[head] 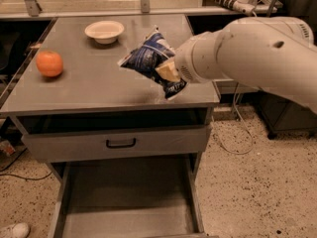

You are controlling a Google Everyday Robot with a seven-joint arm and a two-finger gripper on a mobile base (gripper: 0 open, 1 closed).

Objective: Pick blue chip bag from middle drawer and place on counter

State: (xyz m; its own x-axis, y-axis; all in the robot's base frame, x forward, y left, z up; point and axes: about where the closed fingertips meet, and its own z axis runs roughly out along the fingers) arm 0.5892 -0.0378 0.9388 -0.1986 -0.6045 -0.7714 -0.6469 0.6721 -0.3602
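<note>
Blue chip bag [146,58] tilted just above the right front part of the counter [89,90], lower crimped end close to the surface; contact there hard to judge. Pinched at its right side by the gripper [168,76], clamped on the foil, one tan finger [167,71] showing against the label. Placing step in hand, by the look of it, with the lift out of the middle drawer [129,207] done: tray pulled out below, floor bare. To finish well: lower straight down until the bag's bottom settles on the metal, keep well in from the front lip, then let go and pull away upward rather than sideways, so as not to drag the light crinkly bag off the edge. Plenty of room leftward; no need to go near the orange [49,63] or the white bowl [104,31], both well apart toward the left.
</note>
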